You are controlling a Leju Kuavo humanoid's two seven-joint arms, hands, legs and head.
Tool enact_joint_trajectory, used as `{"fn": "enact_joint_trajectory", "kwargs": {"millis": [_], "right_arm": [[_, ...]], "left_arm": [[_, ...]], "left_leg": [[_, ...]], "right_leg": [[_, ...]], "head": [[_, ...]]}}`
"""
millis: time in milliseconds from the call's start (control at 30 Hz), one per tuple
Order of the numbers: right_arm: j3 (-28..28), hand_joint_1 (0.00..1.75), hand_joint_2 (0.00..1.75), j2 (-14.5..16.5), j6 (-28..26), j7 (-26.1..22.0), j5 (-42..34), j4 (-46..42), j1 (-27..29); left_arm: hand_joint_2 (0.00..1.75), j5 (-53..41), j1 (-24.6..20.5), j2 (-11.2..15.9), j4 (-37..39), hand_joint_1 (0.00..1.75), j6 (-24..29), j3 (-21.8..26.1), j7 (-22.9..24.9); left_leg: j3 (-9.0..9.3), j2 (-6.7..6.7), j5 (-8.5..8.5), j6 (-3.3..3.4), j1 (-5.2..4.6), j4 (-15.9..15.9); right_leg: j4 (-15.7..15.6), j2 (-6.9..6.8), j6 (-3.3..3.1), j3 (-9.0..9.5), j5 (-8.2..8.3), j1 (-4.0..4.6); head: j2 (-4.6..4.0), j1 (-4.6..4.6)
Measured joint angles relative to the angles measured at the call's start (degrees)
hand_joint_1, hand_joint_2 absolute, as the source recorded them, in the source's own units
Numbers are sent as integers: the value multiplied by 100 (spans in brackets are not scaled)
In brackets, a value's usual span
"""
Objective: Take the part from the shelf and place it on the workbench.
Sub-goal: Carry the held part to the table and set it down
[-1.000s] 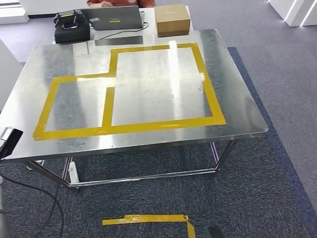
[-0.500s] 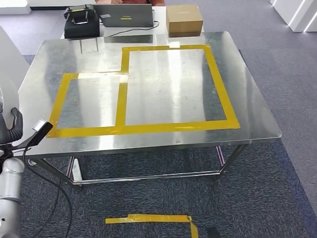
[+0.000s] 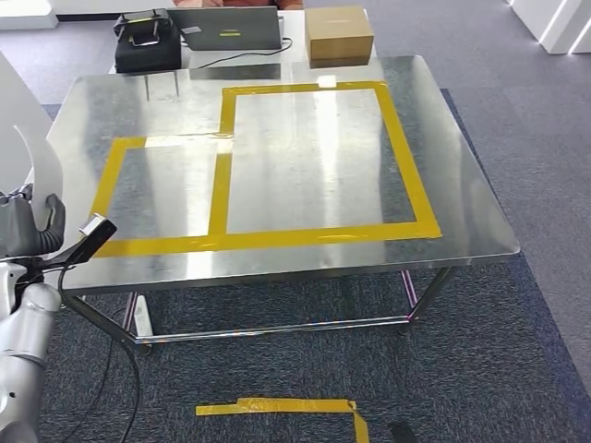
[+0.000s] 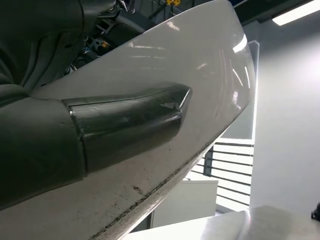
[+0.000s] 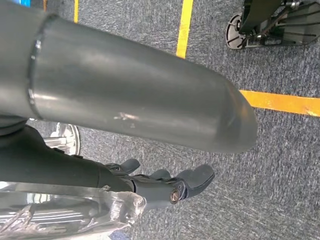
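At the left edge of the head view the left hand (image 3: 28, 231) grips the part (image 3: 38, 171) — a white, glossy curved panel that rises above the grey fingers, just beside the workbench (image 3: 460, 194) and off its near left corner. The left wrist view shows the thick grey thumb (image 4: 128, 120) pressed flat against the panel's white surface (image 4: 196, 65), with a corner of the steel bench beyond it. The bench top carries yellow tape (image 3: 411, 175) laid out as two joined rectangles. On a table behind it sit a black case (image 3: 148, 41), a laptop (image 3: 226, 29) and a cardboard box (image 3: 339, 35). The right hand (image 5: 166, 182) hangs over grey carpet crossed by yellow floor lines (image 5: 281, 102) — its dark fingers lie loosely apart and hold nothing.
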Motion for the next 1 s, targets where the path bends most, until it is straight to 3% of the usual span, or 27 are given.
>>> {"fn": "enact_joint_trajectory", "kwargs": {"millis": [300, 667, 1000], "right_arm": [[-26, 0, 0, -1, 4, 2, 25, 0, -13], [-34, 0, 0, -1, 5, -7, 84, 0, -40], [-38, 0, 0, -1, 7, 4, 167, 0, -98]], "left_arm": [[175, -544, -310, 46, 579, 175, -137, -923, 396], [175, -993, -567, -9, 1168, 175, -260, -1622, 764], [175, -1681, -819, -378, 1732, 175, -631, -2252, 1395]], "left_leg": [[-1, 0, 3, -6, -9, 1], [-1, 0, 3, -3, -23, 3], [-1, -1, 3, -2, -25, 3]], "right_leg": [[-10, -4, 1, 13, 10, -13], [-18, -4, 8, 15, 17, -28], [-19, -7, 11, 17, 19, -30]], "head": [[1, 2], [-1, 2], [1, 2]]}}
